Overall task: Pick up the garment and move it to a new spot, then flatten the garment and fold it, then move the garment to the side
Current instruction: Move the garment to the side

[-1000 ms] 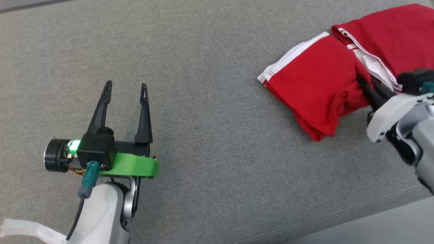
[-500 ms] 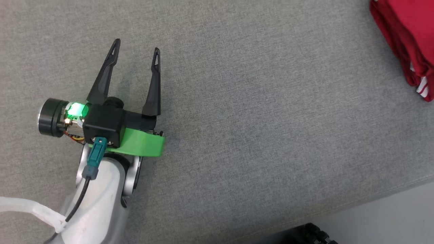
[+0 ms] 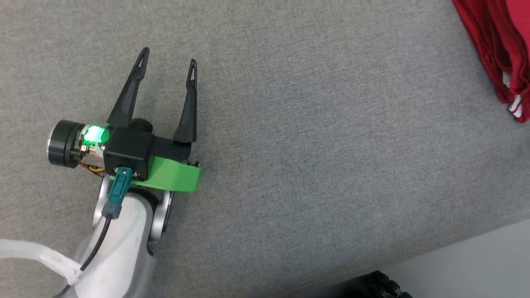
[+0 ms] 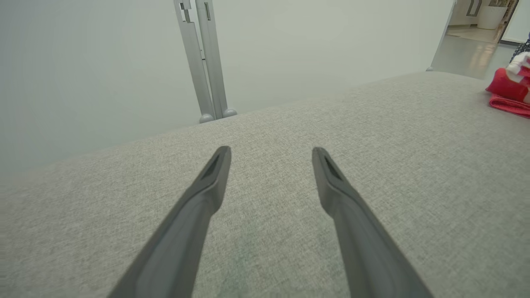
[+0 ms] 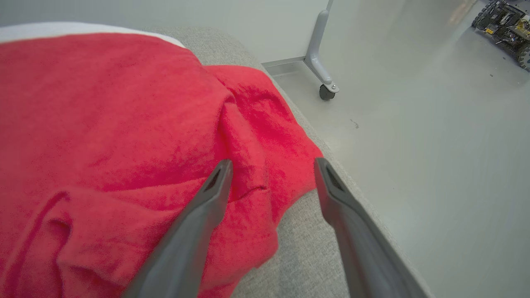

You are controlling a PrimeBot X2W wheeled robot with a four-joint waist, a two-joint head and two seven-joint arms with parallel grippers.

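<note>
The right gripper (image 5: 272, 165) hangs with its two dark fingers spread wide and nothing pinched between them. It is tilted down over the red garment (image 5: 124, 124), close above the cloth. Whether the tips brush the fabric I cannot tell. That loose stance fits a garment meant to lie where it is, not to be carried.

Just beneath those fingers the garment sits on the grey cushion (image 5: 298, 231) in a bunched, layered heap. Its surface is creased, and one corner droops toward the cushion's edge. It looks folded, though not neatly. Its spot at the far right end of the cushion, hard by the rim, suggests the set-aside step of the task is at or near its close. So near the rim, the drooping corner could slide off toward the floor (image 5: 414, 145) if nudged.

Across the cushion (image 3: 310, 124) and well apart from the garment (image 3: 505, 49), the left gripper (image 3: 168, 56) hovers low over bare fabric. Its fingers are parted too and it is empty, probably parked out of the way since the cloth needs only one arm here. From its wrist the garment (image 4: 503, 85) is a small red shape at the distant right.

Farthest off, a castor leg (image 5: 327, 89) stands on the pale floor and a grey metal post (image 4: 205, 62) rises behind the cushion.
</note>
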